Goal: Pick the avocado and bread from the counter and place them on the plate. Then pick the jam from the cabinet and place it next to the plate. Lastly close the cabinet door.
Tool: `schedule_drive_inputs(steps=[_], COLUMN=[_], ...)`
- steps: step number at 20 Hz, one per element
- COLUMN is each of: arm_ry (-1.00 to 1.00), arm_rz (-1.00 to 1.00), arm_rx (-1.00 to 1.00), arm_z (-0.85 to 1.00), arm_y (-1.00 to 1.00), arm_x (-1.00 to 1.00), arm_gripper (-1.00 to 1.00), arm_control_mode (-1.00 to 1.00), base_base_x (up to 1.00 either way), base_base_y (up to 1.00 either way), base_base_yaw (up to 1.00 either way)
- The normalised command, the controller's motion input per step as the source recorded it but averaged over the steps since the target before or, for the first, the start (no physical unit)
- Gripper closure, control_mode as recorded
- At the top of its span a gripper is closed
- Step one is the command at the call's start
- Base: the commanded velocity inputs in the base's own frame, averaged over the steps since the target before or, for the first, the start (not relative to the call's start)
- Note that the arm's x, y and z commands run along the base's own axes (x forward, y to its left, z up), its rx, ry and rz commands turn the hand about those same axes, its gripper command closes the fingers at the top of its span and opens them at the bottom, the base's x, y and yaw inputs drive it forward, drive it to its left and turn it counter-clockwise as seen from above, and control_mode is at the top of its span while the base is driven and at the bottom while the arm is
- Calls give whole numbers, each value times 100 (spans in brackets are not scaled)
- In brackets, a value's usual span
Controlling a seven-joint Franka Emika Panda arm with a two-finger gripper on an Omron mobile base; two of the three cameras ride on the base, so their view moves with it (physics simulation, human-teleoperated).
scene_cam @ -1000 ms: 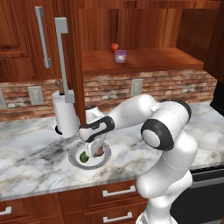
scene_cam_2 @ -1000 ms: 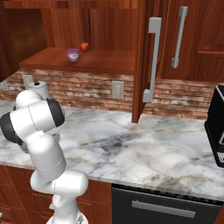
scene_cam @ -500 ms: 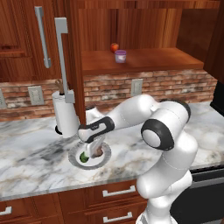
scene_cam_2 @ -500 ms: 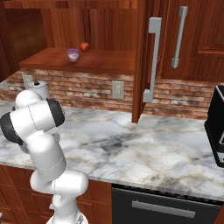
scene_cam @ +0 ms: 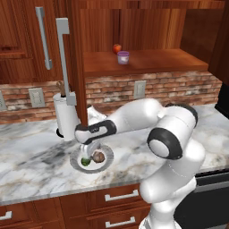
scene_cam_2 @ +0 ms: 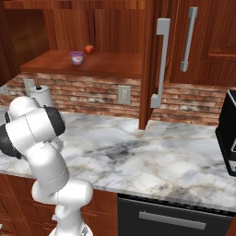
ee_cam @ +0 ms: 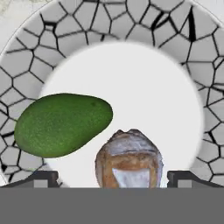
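The plate (ee_cam: 26,52) lies on the counter (scene_cam: 31,156) and holds both the avocado (ee_cam: 61,123) and the bread (ee_cam: 129,159). In the left base view the avocado (scene_cam: 85,161) and bread (scene_cam: 98,156) sit side by side on the plate (scene_cam: 74,161), directly under my gripper (scene_cam: 92,150). My gripper (ee_cam: 113,179) is open, its fingertips (ee_cam: 41,178) standing wide on either side of the bread without touching it. The jam (scene_cam: 123,57) stands on the shelf of the cabinet (scene_cam: 147,60). The cabinet door (scene_cam_2: 150,64) stands open, edge-on.
A small red-orange fruit (scene_cam: 116,48) sits beside the jam. A white paper towel roll (scene_cam: 65,114) stands behind the plate, below the door's grey bar handle (scene_cam: 62,62). A black appliance (scene_cam_2: 228,138) sits at the counter's right end.
The jaws have spread apart and let go of the bread, which now rests on the plate beside the avocado. The arm has hardly moved.
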Motion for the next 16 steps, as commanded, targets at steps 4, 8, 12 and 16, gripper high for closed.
schedule_drive_inputs(steps=[4, 8, 12, 16], arm_ry=[-23, -25, -26, -16], arm_rz=[0, 0, 0, 0], arm_rx=[0, 0, 1, 11], arm_z=[95, 97, 56, 2], arm_y=[0, -7, -38, -78], arm_x=[-49, -39, -27, -7], arm_gripper=[-100, -100, -100, -100], arm_control_mode=[-100, -100, -100, -100], base_base_x=[0, 0, 0, 0], base_base_y=[0, 0, 0, 0], base_base_yaw=[0, 0, 0, 0])
